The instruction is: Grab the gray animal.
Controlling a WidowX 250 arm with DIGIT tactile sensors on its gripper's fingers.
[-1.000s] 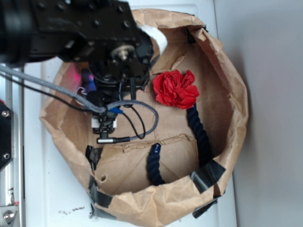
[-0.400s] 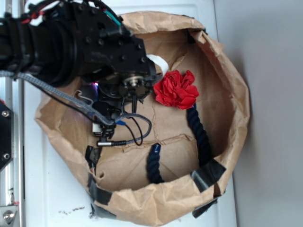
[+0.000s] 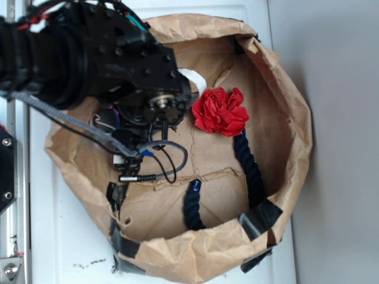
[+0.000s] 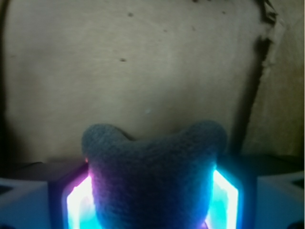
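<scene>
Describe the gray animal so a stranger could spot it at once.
Look inside the crumpled brown paper bag, at its left side under the black robot arm. There, between the glowing fingers, sits the gray animal: fuzzy and gray, unlike the red flower and dark rope.

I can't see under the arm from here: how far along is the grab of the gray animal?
Reach looks done: the arm is down inside the paper bag. In hand: on the wrist view the gray animal fills the space between the lit fingers of the gripper, apparently clamped. Left: lifting it out, not yet shown. The red flower and rope lie untouched.
</scene>
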